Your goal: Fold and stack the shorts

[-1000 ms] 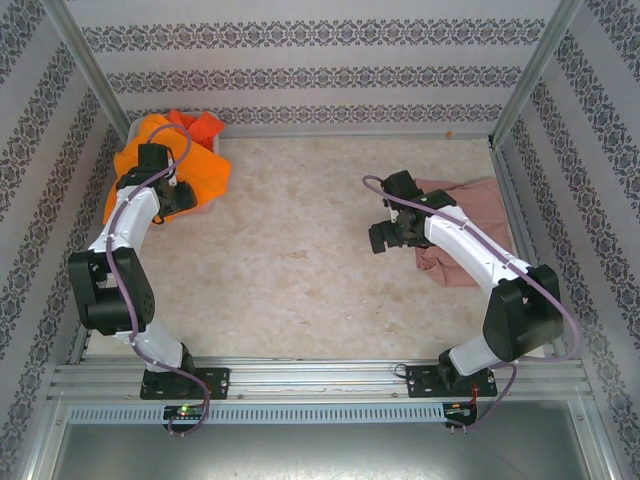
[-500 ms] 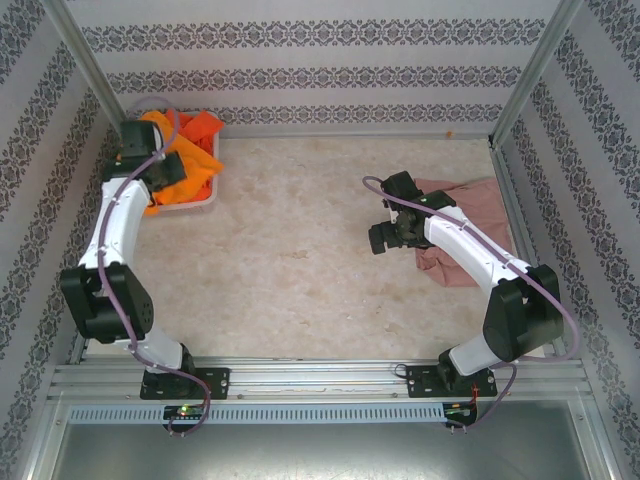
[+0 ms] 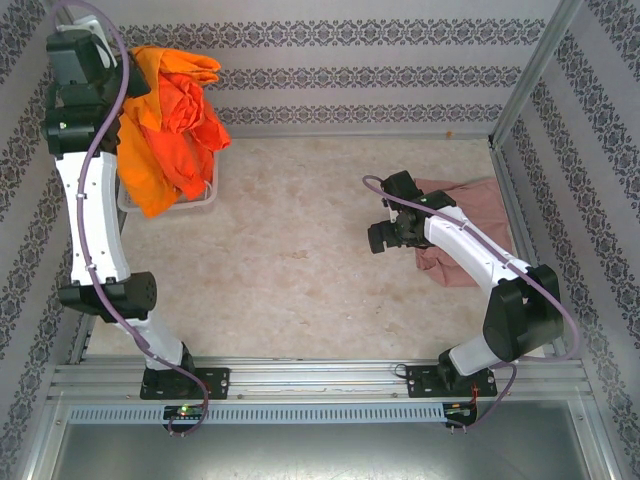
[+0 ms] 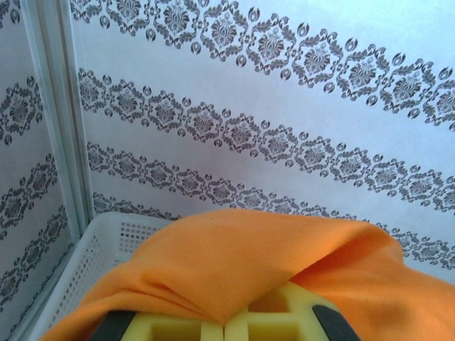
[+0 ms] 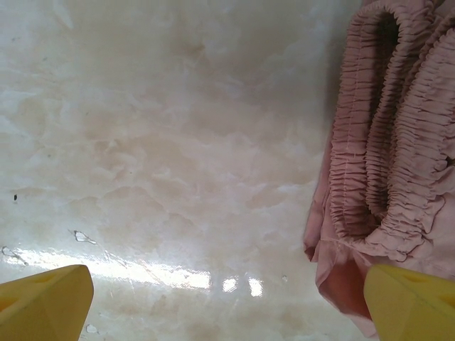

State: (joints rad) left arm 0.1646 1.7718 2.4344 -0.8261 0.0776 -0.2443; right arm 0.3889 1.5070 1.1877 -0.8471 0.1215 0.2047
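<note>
While holding orange shorts, left gripper

The orange shorts hang bunched and wrinkled at far left, pinched in the left claw. The dusty pink shorts lie crumpled at the right edge of the worktop, gathered waistband showing.

Top camera is looking steeply down from behind the arms; left wrist is facing the back wall up close; right wrist is peering closely down at the table, sharing the pink shorts with top.
</note>
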